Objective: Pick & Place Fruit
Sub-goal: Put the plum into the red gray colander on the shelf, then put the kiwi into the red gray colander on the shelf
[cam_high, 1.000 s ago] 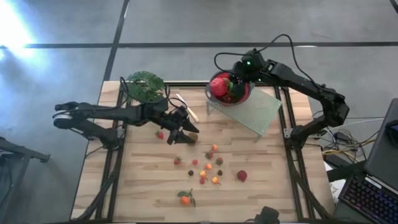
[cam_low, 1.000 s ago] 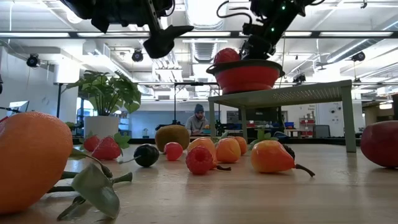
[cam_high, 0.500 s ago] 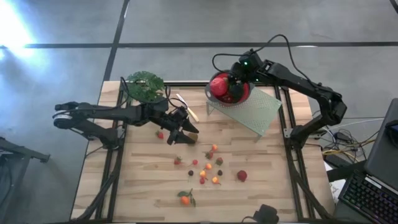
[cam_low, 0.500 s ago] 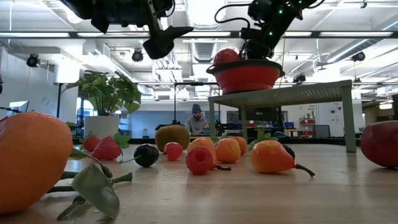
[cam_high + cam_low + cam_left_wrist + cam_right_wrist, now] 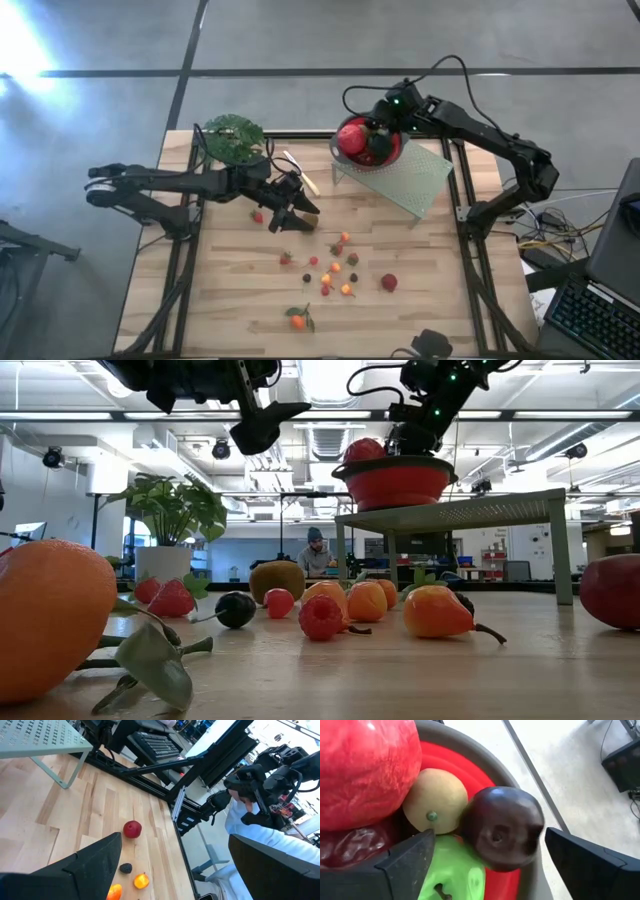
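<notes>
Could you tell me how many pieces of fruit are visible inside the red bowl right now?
5: a red apple, a tan kiwi, a dark plum, a green apple and a shiny dark red fruit; others may lie hidden underneath.

Bright ceiling strips light the low view evenly, the near tangerine looming soft and out of focus, while white glare burns the high view's upper left floor and the wooden table shows only faint shadows.

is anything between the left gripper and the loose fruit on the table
Nothing visible. The left gripper hovers open above the wood, with a strawberry just beside it and the berry cluster further toward the table's middle. The knife and potted plant sit off to the side.
</notes>
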You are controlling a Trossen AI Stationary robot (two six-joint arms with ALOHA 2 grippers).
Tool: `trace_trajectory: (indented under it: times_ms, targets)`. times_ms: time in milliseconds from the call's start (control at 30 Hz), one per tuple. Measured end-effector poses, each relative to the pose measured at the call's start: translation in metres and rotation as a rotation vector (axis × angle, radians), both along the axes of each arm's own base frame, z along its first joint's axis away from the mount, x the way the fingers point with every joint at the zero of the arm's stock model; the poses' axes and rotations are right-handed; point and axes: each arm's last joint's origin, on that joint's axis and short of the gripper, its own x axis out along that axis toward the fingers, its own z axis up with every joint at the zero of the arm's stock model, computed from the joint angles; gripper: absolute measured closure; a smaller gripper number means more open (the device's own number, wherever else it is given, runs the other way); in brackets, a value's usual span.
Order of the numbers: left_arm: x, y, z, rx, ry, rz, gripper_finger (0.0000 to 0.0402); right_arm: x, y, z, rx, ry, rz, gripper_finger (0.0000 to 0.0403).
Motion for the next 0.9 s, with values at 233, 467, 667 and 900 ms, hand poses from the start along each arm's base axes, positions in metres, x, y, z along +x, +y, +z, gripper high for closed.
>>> trace_trajectory:
  times_ms: [233,467,667,900]
  targets:
    - [0.000,0.000,0.000,0.000,0.000,0.000,0.0030,-0.011,0.009,0.013,-0.010,-0.017,0.000,0.0004]
    - [0.000,0.000,-0.001,0.010,0.001,-0.002,0.0030,-0.029,0.031,0.035,0.015,-0.105,-0.024,0.0003]
    - [-0.001,0.000,-0.005,0.147,-0.013,-0.034,0.0030,-0.043,0.045,0.052,0.057,-0.231,-0.098,0.0003]
    - [-0.004,-0.004,-0.017,0.389,0.028,-0.054,0.0030,-0.052,0.062,0.059,0.179,-0.302,-0.091,0.0003]
